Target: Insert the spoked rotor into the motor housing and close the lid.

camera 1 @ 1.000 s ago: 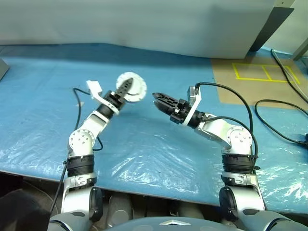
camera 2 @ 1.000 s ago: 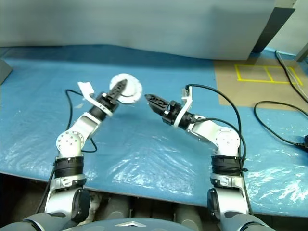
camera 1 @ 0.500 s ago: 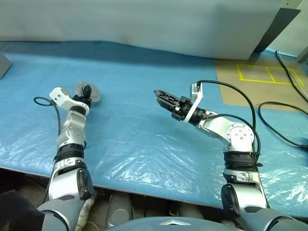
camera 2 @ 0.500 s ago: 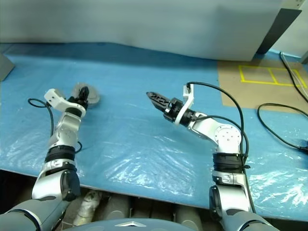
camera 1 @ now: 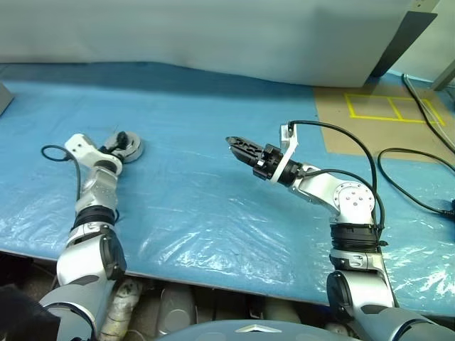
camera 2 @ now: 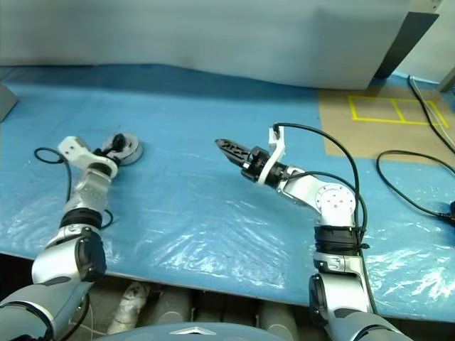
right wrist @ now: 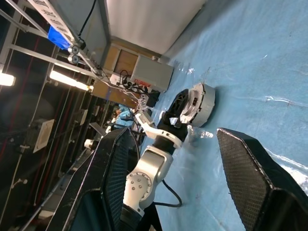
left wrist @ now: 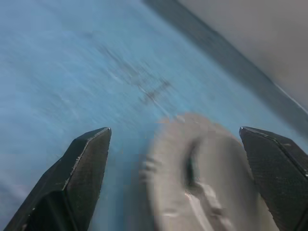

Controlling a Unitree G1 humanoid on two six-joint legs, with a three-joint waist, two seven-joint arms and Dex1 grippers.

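Both grippers are spread and empty: the left gripper (camera 1: 122, 139) flanks the motor housing (camera 1: 130, 148) set on the blue table (camera 1: 213, 206), the right gripper (camera 1: 238, 147) held well aside, judged clear.

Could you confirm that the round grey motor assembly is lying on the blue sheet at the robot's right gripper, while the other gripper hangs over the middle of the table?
Not quite: the round grey motor assembly lies on the blue sheet at the left gripper, as the left eye view shows. It is the right gripper that hangs over the middle of the table.
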